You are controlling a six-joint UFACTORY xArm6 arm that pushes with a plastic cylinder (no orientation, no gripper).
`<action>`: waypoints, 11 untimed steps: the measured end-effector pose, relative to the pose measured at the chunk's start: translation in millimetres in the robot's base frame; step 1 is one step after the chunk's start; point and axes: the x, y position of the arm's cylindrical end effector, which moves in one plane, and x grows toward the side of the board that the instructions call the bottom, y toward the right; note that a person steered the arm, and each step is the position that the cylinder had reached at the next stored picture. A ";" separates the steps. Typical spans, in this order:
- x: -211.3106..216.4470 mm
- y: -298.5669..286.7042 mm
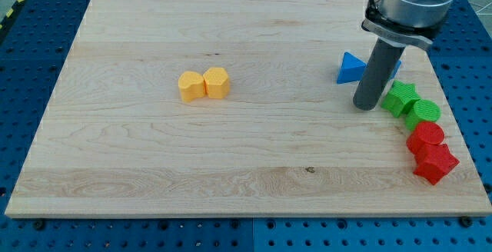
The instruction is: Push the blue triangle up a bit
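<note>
Camera view: my tip (367,106) just below blue triangle (351,68); no pincer visible.

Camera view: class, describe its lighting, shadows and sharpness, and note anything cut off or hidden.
Camera view: even, soft lighting, no glare on the wooden board; only faint shadows under the yellow blocks; everything in sharp focus; the arm is cropped at the view's top; the rod hides part of the blue triangle, my tip resting just below it.

Silver-grey cylindrical arm body, dark clamp ring, perhaps bolted, and straight dark rod down to my tip (367,107).
</note>
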 end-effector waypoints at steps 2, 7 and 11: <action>-2.8 24.9; -67.1 -3.1; -97.3 25.0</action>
